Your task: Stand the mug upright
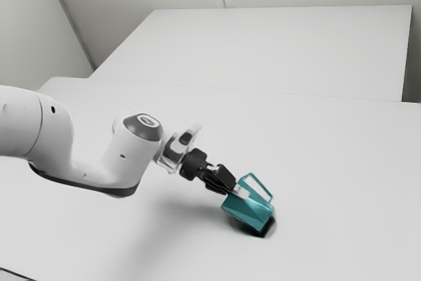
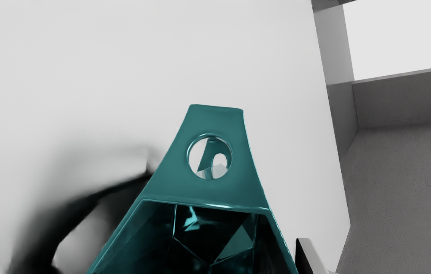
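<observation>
Mug [image 1: 247,208] and gripper [image 1: 241,191] are meeting low over the table [image 1: 342,176], with the mug leaning well off its upright pose. In the exterior view its body is slanting down toward the view's right, away from the arm [image 1: 125,149], while the handle [image 1: 261,186] is standing out on the upper side. In the wrist view the mouth [image 2: 209,238] is facing back toward the hand, and the handle is rising beyond the rim. A dark shadow [image 1: 268,227] is lying close beneath the lower end, though I am not managing to tell whether any edge is touching the tabletop. As for the pincer, it is reaching right up to the mug; whether it is standing wide, standing narrow or clamping the wall, I am not able to tell. By my judgement the righting is what is in hand, and 2 readings are fitting equally: the hand is settling about a tipped mug, or it is already tilting a gripped 1. Either way, the task is asking for the mouth to be turning upward and the base to be coming flat onto the table. Slipping at the sloping wall is looking like the main risk, with the handle's weight possibly swinging the mug sideways.
</observation>
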You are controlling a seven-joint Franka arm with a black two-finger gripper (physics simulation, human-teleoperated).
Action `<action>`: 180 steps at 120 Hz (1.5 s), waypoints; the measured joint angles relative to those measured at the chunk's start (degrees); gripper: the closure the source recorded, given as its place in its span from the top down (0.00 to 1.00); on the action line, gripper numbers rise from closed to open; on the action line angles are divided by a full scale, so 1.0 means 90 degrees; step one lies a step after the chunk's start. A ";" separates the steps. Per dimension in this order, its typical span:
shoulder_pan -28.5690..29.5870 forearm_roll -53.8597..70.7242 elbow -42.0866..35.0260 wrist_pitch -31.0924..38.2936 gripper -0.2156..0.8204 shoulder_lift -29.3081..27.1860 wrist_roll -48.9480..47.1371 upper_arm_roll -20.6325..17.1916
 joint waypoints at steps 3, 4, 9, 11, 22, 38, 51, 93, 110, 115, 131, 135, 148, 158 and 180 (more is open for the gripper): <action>0.0009 0.0019 0.0000 0.0002 0.07 -0.0109 0.0004 0.0000; 0.0013 0.0024 0.0000 0.0003 0.06 -0.0144 0.0005 -0.0002; 0.0026 0.0052 -0.0003 0.0007 0.06 -0.0325 0.0004 0.0001; 0.0030 0.0069 -0.0003 0.0009 0.06 -0.0398 -0.0001 0.0002; 0.0021 0.0779 0.0319 0.0017 0.05 -0.0679 -0.0189 0.0013; 0.0184 0.2794 0.1039 -0.0060 0.05 -0.0800 -0.0798 0.0070; 0.0240 0.4467 0.1448 -0.0127 0.04 -0.0804 -0.1430 0.0246; 0.0296 0.7410 0.1707 -0.0216 0.04 -0.0623 -0.3268 0.0866; 0.0498 0.7889 0.1788 -0.0066 0.04 -0.0292 -0.3809 0.0939; 0.0567 0.7976 0.1738 0.0008 0.04 -0.0262 -0.3950 0.0938; 0.0807 0.8159 0.1456 0.0381 0.04 -0.0206 -0.4398 0.0913; 0.0874 0.8182 0.1377 0.0495 0.04 -0.0192 -0.4504 0.0901; 0.1030 0.8228 0.1303 0.0771 0.04 -0.0036 -0.4816 0.0899; 0.0980 0.8245 0.1295 0.0902 0.04 0.0092 -0.5022 0.0902; 0.0301 0.8261 0.1293 0.1055 0.04 0.0282 -0.5392 0.0901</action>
